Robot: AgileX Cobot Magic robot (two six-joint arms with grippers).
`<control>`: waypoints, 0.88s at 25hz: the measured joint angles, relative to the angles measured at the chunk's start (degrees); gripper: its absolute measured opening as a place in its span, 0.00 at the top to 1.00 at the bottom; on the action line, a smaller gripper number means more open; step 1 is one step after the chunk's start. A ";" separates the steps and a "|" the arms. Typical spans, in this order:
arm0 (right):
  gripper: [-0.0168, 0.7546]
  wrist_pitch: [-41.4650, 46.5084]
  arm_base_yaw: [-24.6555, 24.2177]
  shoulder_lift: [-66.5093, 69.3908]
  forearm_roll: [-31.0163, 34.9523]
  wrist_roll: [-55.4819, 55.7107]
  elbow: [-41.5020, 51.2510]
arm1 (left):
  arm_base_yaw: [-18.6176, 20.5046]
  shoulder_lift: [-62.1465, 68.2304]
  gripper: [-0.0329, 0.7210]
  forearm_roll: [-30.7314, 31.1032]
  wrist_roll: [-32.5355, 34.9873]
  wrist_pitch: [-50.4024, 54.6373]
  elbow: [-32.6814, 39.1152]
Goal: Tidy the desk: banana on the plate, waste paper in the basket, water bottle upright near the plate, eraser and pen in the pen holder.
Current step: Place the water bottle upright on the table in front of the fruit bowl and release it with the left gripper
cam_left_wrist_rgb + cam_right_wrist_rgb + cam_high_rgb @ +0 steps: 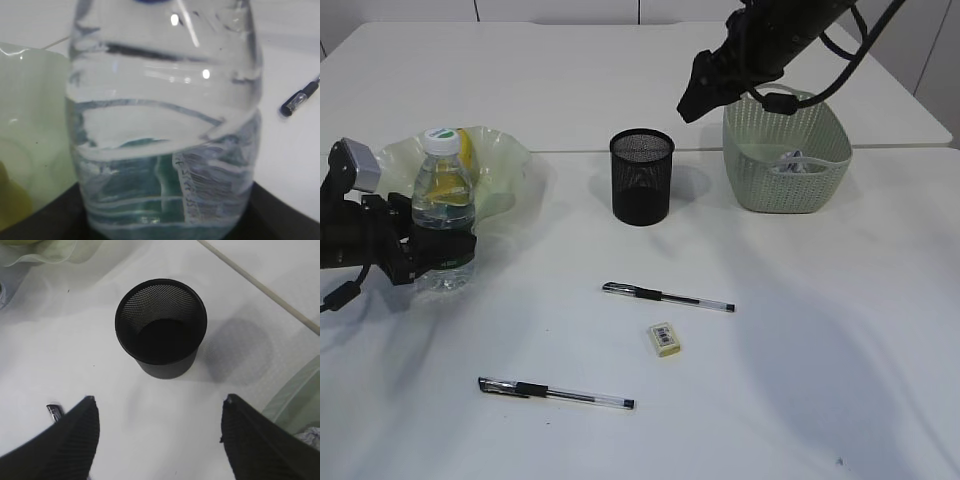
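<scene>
Clear plastic water bottle (444, 210) with white cap stands upright on the white desk (800, 380), between the left tool's (432, 258) jaws and just beside the pale green ruffled glass plate (510, 170) holding the yellow banana (466, 148); whether the jaws clamp it or have let go cannot be told. The right tool (159, 440), jaws apart and empty, hangs above the black mesh pen holder (161, 327), likely staged for pens.

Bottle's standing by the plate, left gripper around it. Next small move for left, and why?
Probably finish opening the left gripper and back it straight away from the water bottle. The bottle stands upright on the desk beside the plate, so that step looks done. Two pens and the eraser still lie loose; the pen holder looks empty.
</scene>
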 joint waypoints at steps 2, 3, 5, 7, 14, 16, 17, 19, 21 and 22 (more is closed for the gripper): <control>0.25 0.00 0.00 0.00 -0.63 0.00 0.00 | 0.00 0.00 0.35 0.00 -0.41 0.00 0.00; 0.25 0.00 0.00 0.00 -0.94 0.00 0.00 | 0.00 0.00 0.34 0.00 -0.57 -0.11 0.00; 0.25 0.00 0.00 0.00 -1.54 0.00 0.00 | 0.00 0.00 0.32 0.00 -1.34 -0.20 0.00; 0.25 0.00 0.00 0.00 -1.88 0.00 0.00 | 0.00 0.00 0.30 0.00 -2.05 -0.23 0.00; 0.25 -0.31 0.00 0.00 -2.38 0.00 0.00 | 0.00 0.00 0.29 0.00 -3.93 -0.33 0.00; 0.25 -0.73 0.00 0.00 -2.51 0.00 0.00 | 0.00 0.00 0.29 0.00 -4.27 -0.13 0.00; 0.25 -0.82 0.00 0.00 -2.51 0.00 0.00 | 0.00 0.00 0.29 0.00 -4.27 0.00 0.00; 0.25 -1.00 0.00 0.00 -2.51 0.00 0.00 | 0.00 0.00 0.29 0.00 -4.52 0.21 0.00; 0.25 -1.30 0.00 0.00 -2.51 0.00 0.00 | 0.00 0.00 0.29 -0.03 -4.81 0.71 0.00; 0.25 -1.43 0.00 0.00 -2.65 0.00 0.00 | 0.00 0.00 0.28 -0.03 -5.01 1.13 0.00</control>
